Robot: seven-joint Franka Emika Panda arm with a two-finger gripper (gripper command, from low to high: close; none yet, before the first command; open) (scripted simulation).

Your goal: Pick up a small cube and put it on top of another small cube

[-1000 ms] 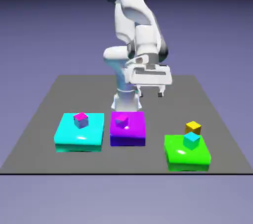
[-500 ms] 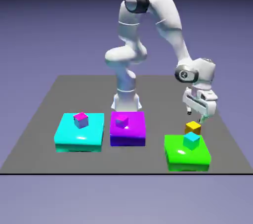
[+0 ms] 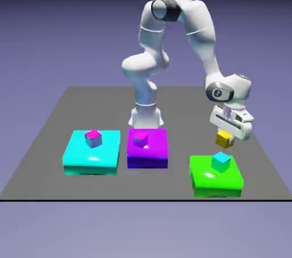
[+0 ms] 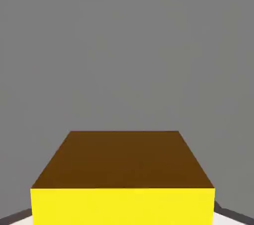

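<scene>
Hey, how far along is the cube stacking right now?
The pick looks done: the gripper has the yellow cube between its fingers, apparently lifted off the table. Placing is left: nothing sits on the cyan cube, the magenta-topped cube or the purple block's small cube. Which one is the target, I can't tell.

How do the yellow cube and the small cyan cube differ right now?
The yellow cube is between the robot's jaws, while the cyan cube has nothing gripping it. The cyan cube sits on the green block; the yellow cube is held behind that block, farther from the camera. Their colors differ too: yellow against cyan. Both are small cubes of similar size.
</scene>
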